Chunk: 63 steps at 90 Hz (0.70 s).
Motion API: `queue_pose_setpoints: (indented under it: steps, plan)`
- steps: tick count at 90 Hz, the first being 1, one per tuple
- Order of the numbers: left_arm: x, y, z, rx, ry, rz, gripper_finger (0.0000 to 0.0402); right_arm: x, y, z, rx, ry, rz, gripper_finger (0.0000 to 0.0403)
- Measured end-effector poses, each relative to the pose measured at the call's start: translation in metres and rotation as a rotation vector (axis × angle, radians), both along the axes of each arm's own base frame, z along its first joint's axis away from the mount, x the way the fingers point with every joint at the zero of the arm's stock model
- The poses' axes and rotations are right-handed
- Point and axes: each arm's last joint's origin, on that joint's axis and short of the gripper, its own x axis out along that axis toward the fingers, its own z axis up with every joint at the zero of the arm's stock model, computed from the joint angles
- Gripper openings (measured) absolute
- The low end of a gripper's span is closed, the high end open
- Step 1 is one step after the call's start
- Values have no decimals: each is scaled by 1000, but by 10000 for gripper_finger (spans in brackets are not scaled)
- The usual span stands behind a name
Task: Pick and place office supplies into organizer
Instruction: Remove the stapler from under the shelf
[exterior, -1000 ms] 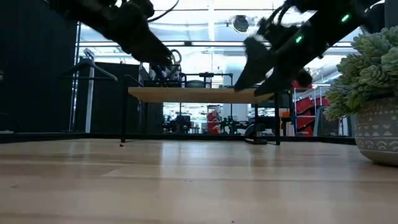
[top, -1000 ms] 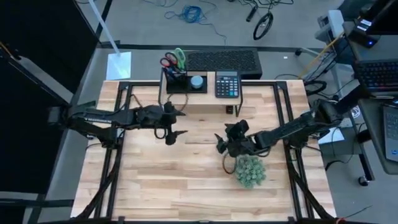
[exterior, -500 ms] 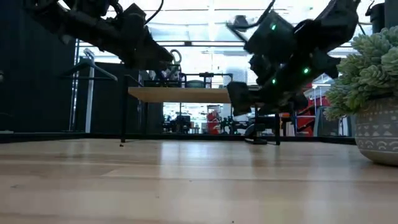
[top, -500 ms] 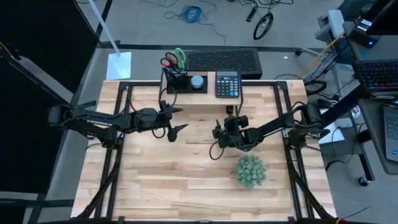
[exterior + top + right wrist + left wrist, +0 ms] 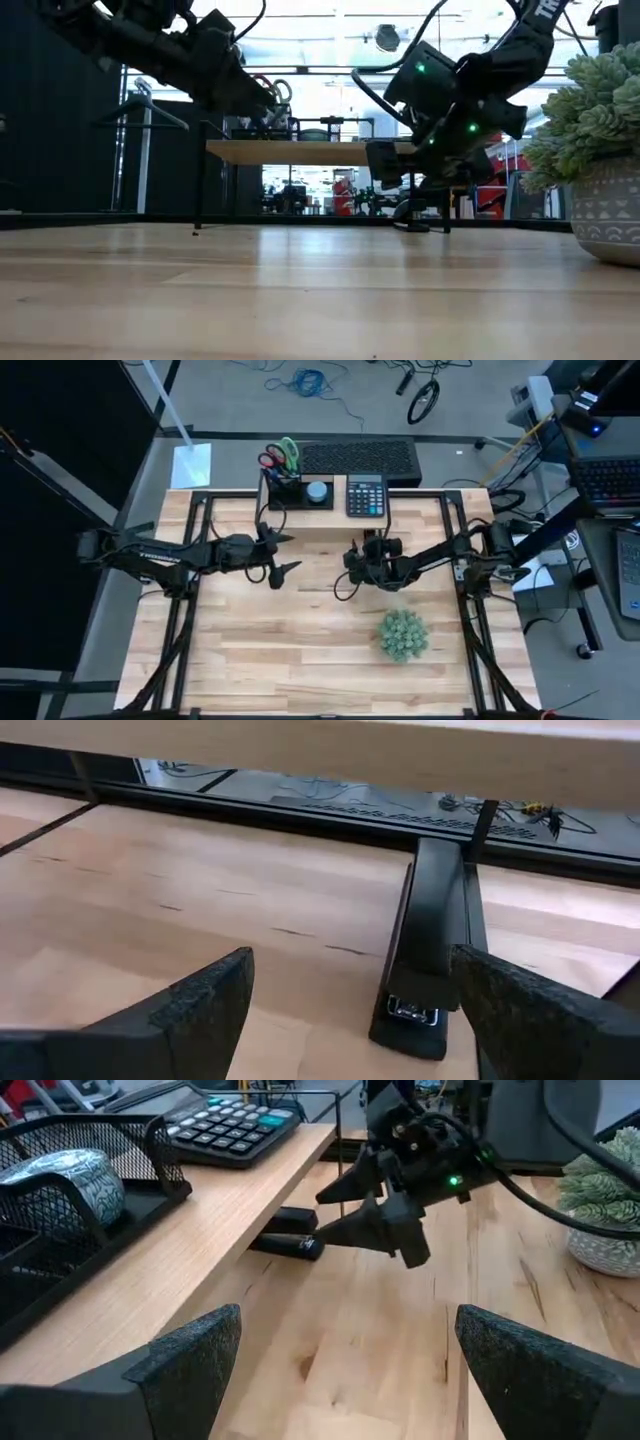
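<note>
While left tool [image 5: 281, 554] hovers spread wide mid-table, right tool [image 5: 345, 1010] gapes wide facing black stapler [image 5: 428, 958].

2 scissors [image 5: 280, 454], 1 organizer [image 5: 297, 493], 1 calculator [image 5: 365, 495], 1 stapler [image 5: 428, 960], 1 plant [image 5: 402, 634].

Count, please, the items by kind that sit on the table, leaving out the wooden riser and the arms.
Scissors: 2 (green-handled, red-handled)
Calculator: 1
Stapler: 1
Potted plant: 1
Organizer: 1
Round patterned object: 1
Total: 7
</note>
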Motion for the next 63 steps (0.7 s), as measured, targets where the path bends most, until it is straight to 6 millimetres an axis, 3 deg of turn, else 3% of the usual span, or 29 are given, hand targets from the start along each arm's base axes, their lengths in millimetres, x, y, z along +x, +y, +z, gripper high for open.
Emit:
queue_pose_setpoints:
  steps: [23,63]
  plan:
    - [0,0,0,0,-2,0,356,-1,-15,-2,17,-46,-63,320]
    - [0,-2,0,0,-4,-10,356,-2,-17,-34,44,-49,-125,320]
